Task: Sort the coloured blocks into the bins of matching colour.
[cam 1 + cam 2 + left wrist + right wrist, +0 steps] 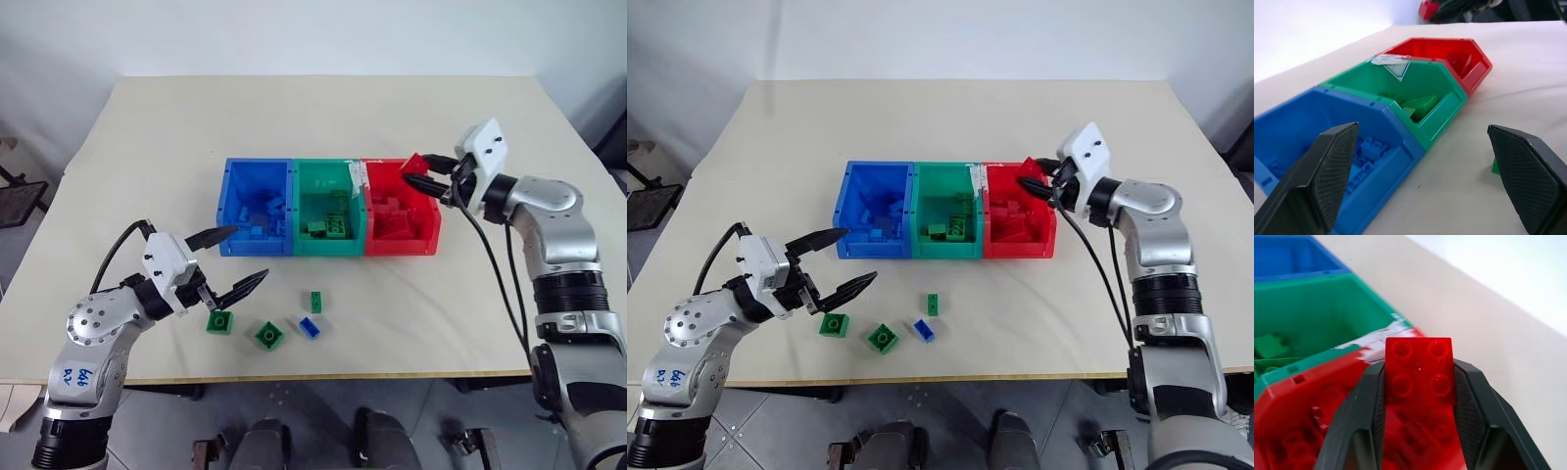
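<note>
Red block sits pinched by its flat sides in my right end effector, at middle right, over the red bin. It looks light, hard and slippery. My left end effector is wide open, holding nothing.

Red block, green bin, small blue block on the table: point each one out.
red block [1419, 369]: right wrist view, studded top face.
green bin [331, 252]: left eye view, near wall.
small blue block [310, 328]: left eye view, top.

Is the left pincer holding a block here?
No, the left pincer hangs open and empty above the table, near the loose blocks.
</note>
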You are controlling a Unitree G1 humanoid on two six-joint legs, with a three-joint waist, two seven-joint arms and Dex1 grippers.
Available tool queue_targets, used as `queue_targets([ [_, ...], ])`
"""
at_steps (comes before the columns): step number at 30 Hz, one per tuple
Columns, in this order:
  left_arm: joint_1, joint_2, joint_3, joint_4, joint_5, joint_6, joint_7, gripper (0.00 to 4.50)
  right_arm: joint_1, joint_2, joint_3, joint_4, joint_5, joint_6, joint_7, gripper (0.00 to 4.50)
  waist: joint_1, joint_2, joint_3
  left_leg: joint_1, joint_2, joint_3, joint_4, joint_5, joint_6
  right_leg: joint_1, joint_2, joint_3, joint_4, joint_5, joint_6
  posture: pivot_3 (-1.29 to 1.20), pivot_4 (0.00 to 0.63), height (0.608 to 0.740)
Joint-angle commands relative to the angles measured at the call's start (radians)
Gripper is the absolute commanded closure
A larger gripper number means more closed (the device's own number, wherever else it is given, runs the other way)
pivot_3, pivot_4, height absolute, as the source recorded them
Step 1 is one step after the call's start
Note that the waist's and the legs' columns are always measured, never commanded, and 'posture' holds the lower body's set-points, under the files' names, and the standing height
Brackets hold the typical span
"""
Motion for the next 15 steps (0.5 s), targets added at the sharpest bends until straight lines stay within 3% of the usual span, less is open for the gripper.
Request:
queue_targets([
  [1,0.003,0.01,0.028,-0.025,-0.03,0.014,0.001,0.0,-0.039,-0.009,-0.012,0.028,-0.003,-0.021,0.007,2.03,0.001,0.0,0.0,0.0,0.0,0.0,0.0,0.0,0.0,0.0,0.0,0.0,0.0,0.0,0.0,0.0,0.15,0.74],
  [7,0.028,0.04,0.032,-0.043,-0.054,0.035,-0.04,0.0,0.017,-0.046,-0.023,-0.047,0.027,-0.018,0.083,0.1,0.002,0.0,0.0,0.0,0.0,0.0,0.0,0.0,0.0,0.0,0.0,0.0,0.0,0.0,0.0,0.0,0.15,0.74],
  [12,0.059,0.098,0.066,0.027,-0.01,-0.035,-0.105,0.0,0.246,-0.118,-0.099,-0.284,0.199,-0.058,0.314,0.04,0.009,0.0,0.0,0.0,0.0,-0.001,0.0,0.0,0.0,0.0,0.0,-0.002,-0.001,0.0,0.0,0.0,0.15,0.74],
  [15,0.056,0.135,0.091,0.114,0.011,-0.088,-0.147,0.0,0.383,-0.162,-0.134,-0.355,0.217,-0.146,0.384,0.04,0.008,0.0,0.0,0.0,0.0,0.0,0.0,0.0,0.0,0.001,0.0,-0.001,-0.001,0.0,0.0,0.0,0.15,0.74],
])
